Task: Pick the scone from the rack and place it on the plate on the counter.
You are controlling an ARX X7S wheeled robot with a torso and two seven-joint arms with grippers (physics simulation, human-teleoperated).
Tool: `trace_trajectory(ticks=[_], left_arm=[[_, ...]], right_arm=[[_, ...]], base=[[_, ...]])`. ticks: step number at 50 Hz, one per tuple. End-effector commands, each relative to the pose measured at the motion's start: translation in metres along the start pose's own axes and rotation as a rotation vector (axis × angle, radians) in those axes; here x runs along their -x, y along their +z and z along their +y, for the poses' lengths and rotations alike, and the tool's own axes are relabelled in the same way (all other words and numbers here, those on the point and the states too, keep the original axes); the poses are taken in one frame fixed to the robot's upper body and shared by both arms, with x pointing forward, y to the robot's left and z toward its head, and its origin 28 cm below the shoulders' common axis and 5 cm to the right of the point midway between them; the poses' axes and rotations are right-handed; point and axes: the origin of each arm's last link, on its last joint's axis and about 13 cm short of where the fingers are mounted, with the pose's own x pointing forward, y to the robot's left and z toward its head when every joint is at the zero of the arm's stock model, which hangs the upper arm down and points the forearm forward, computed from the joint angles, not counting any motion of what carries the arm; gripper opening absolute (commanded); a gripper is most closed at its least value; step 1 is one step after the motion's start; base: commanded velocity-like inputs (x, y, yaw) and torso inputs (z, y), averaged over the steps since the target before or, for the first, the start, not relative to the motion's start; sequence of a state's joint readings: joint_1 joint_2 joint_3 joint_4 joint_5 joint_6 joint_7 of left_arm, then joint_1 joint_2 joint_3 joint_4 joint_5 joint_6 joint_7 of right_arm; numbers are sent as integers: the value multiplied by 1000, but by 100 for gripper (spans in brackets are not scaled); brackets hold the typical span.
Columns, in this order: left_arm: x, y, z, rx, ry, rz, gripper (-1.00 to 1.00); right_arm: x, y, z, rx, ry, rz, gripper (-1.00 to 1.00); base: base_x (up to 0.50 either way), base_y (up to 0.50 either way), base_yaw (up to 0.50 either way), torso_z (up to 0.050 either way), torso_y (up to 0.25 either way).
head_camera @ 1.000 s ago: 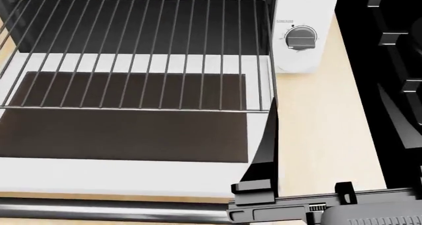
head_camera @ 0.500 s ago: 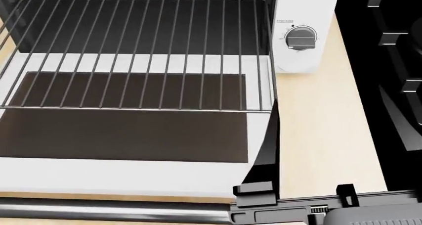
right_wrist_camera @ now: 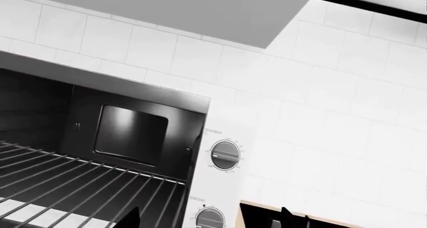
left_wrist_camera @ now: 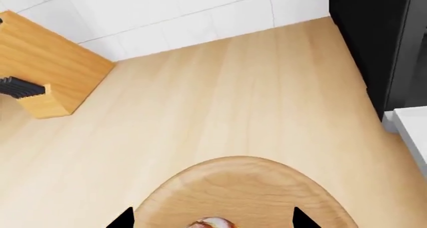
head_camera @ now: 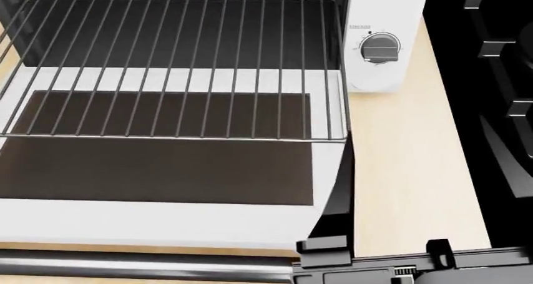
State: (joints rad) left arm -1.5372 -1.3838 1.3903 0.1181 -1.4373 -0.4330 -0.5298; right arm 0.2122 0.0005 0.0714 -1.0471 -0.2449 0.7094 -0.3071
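Note:
The scone (left_wrist_camera: 209, 223) lies on the round wooden plate (left_wrist_camera: 253, 188) on the light counter (left_wrist_camera: 233, 97), at the edge of the left wrist view. My left gripper (left_wrist_camera: 211, 221) is open, its black fingertips (left_wrist_camera: 123, 220) wide apart on either side of the scone and not touching it. The silver wire rack (head_camera: 175, 65) sticks out of the toaster oven and is bare. My right gripper (head_camera: 387, 256) is open and empty in front of the oven's right corner; the right wrist view shows its tips (right_wrist_camera: 130, 219) wide apart before the rack (right_wrist_camera: 80, 183).
The white toaster oven's door (head_camera: 166, 165) lies open with a dark handle bar along its front. Its knobs (head_camera: 380, 48) are on the right. A black cooktop (head_camera: 500, 109) lies further right. A wooden knife block (left_wrist_camera: 40, 72) stands by the tiled wall.
My right gripper has drawn back and lower in the head view, away from the rack's front right corner. The rack and oven have not moved.

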Motion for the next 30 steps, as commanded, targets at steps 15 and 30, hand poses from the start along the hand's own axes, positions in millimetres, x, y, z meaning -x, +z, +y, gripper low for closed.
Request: trace_trajectory(ticks=[15, 30], left_arm=[[90, 60, -18, -88, 38, -152, 100], [123, 65, -3, -136, 91, -205, 100]], right_arm=[[1, 0, -3, -4, -8, -15, 100], [10, -3, -11, -7, -23, -14, 100]], base=[[0, 0, 0, 0, 0], [0, 0, 0, 0, 0]])
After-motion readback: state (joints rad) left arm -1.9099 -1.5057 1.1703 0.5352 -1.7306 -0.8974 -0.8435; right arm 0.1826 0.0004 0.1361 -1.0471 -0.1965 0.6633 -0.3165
